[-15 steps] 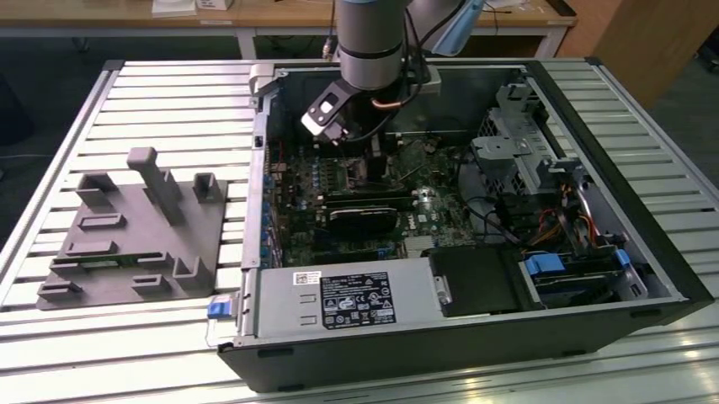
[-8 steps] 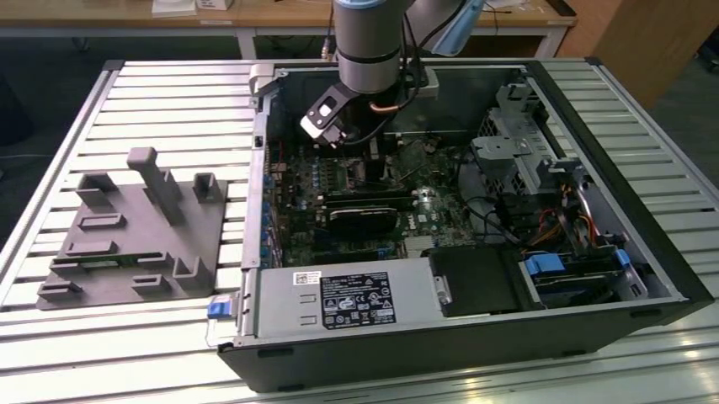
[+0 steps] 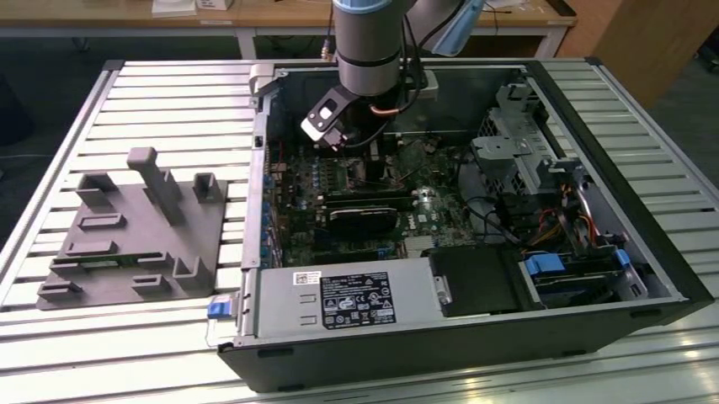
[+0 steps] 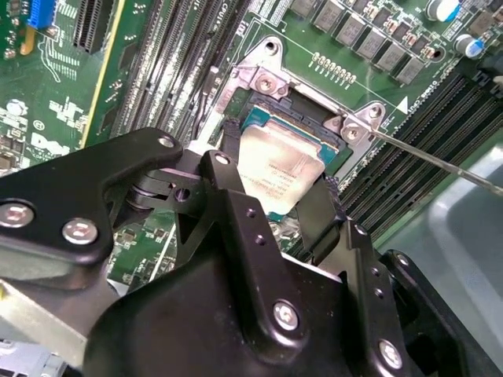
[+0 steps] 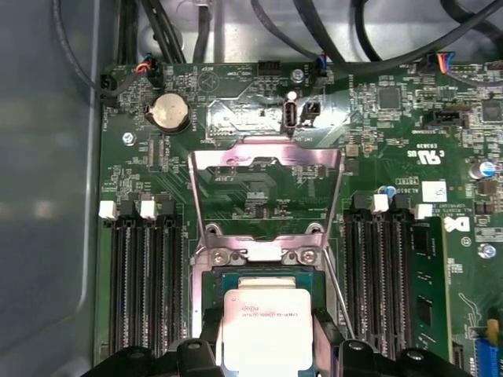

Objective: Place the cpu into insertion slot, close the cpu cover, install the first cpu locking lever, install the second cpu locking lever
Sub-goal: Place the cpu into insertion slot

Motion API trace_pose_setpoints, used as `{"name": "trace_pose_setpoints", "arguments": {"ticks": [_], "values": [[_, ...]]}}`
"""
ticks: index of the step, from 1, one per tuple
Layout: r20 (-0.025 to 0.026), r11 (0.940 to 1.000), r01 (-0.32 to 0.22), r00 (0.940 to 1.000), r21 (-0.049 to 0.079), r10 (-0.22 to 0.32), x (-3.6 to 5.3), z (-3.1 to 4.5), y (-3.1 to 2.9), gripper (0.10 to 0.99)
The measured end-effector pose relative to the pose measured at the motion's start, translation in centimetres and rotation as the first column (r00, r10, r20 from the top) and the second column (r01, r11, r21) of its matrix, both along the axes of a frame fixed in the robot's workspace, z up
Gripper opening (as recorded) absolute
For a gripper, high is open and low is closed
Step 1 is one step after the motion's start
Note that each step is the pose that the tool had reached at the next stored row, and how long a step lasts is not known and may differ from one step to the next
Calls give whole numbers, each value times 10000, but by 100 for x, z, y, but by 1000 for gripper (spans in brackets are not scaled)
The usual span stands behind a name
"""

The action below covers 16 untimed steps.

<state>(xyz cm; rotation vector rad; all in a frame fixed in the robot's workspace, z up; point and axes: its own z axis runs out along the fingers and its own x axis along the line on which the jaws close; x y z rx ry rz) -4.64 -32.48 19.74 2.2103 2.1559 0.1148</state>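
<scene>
The cpu (image 5: 267,326) is pinched by two opposite edges between the gripper (image 4: 277,188), whose fingers (image 4: 228,196) are spread just chip-wide. It hangs right over the insertion slot (image 5: 267,274); I can't tell whether it touches. Beyond it the cpu cover (image 5: 267,154) stands flipped open. My worry is that the chip looks a bit tilted. If it comes down skewed, a corner could catch the socket rim and damage the contacts.

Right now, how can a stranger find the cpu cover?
Inside the open computer case, find the green circuit board. Beside the cpu that the hand grips, the cpu cover stands open: the only thin silvery frame with an empty centre.
</scene>
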Motion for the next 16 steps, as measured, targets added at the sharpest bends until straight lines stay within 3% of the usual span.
{"name": "trace_pose_setpoints", "arguments": {"ticks": [16], "values": [[0,10000,-15,10000,47,15,0,-48,0,549]]}}
